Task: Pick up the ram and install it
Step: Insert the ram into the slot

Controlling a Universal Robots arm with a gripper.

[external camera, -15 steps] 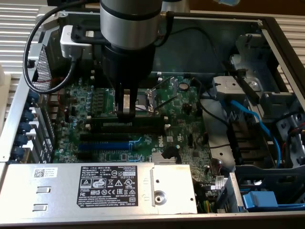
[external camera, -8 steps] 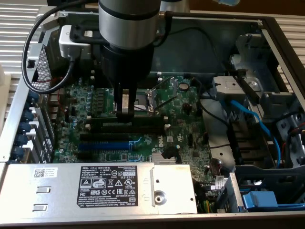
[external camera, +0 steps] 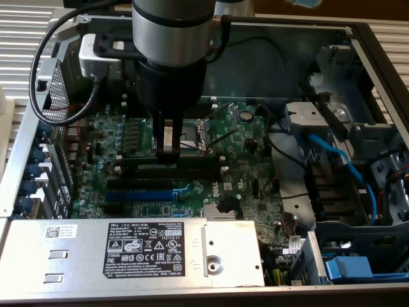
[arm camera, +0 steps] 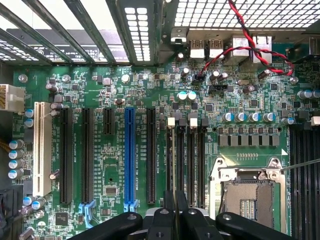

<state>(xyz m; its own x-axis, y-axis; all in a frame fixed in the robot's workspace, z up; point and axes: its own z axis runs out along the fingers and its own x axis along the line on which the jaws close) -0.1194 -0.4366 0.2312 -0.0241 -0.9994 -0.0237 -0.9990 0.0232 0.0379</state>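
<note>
seating the ram: straight down, square to the slot

the gripper [arm camera: 175,202] hangs low over the motherboard [arm camera: 115,195], its fingers [arm camera: 169,207] pinched together on the ram [arm camera: 173,160]. in the wrist view the ram shows edge-on as a thin pale line running along the black memory slot [arm camera: 173,145] nearest the blue expansion slot [arm camera: 130,155]. in the exterior view the fingers stand upright just above the row of memory slots, beside the processor socket [external camera: 192,133]. whether the stick is already bottomed in its slot or only resting at its mouth, i cannot tell.

the step in hand looks like the insertion itself, and it rewards patience more than force. the stick should stay upright and parallel to the slot along its whole length; a slight twist would likely catch one end on the slot wall. the grip sits near the middle of the stick, which favours an even push, so both ends should go down together rather than one rocking in first. the white latches [arm camera: 171,121] at the slot's end want to be free to swing (a latch that is half shut would block the corner). the neighbouring empty slots [arm camera: 192,160] are just beside, so any sideways drift risks landing on the wrong ridge.
</note>
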